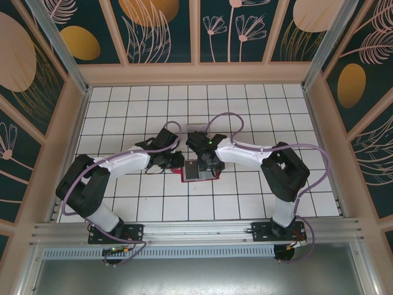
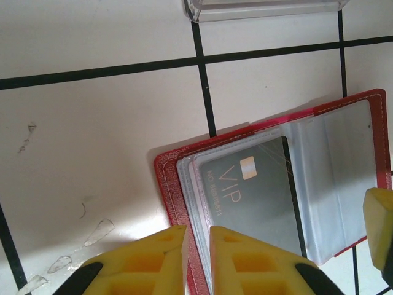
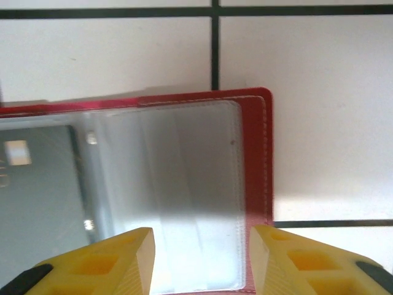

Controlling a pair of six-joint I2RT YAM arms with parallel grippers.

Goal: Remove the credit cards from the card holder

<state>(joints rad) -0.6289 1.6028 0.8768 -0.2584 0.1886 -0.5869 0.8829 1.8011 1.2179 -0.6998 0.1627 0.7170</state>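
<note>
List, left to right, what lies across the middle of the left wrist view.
Scuffed white tile → card holder's red left border → grey VIP card in its sleeve → empty see-through sleeve → right pincer's yellow fingertip at the frame edge.

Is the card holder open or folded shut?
Open, lying flat: the card holder shows its clear sleeves, with a grey VIP card inside.

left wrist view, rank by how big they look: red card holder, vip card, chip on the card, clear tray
1. card holder
2. VIP card
3. chip
Unranked: clear tray, cut off by the frame's top edge.
</note>
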